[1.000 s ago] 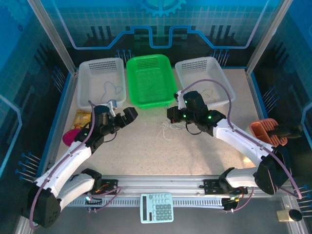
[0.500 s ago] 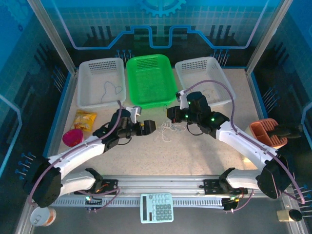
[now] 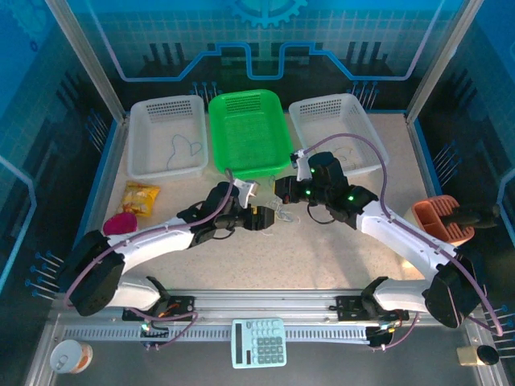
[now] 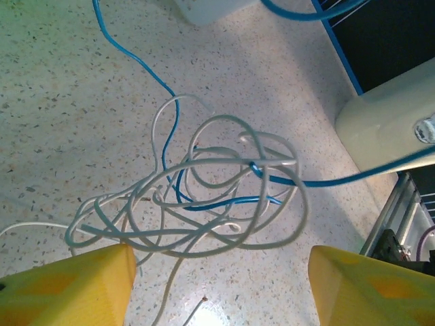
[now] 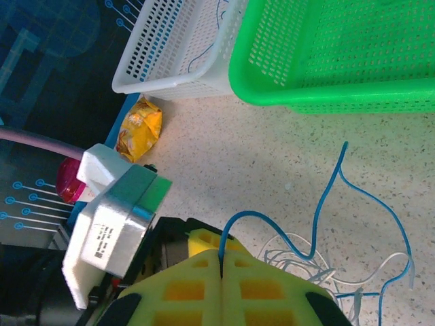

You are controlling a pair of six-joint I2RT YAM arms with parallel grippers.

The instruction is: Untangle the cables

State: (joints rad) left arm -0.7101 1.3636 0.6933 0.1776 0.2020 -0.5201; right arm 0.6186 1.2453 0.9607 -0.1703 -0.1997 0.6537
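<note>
A robotics lab work cell: a speckled table (image 3: 322, 257) fenced by aluminium posts (image 3: 92, 68) and blue circuit-print panels (image 3: 265, 48), holding a green plastic basket (image 3: 245, 95) and an extruded mounting rail (image 3: 265, 299).

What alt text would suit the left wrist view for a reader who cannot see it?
A loose knot of white cables with a blue cable threaded through it lies on a speckled table. The left end effector hangs above it, its yellow fingers wide apart at the bottom corners.
</note>
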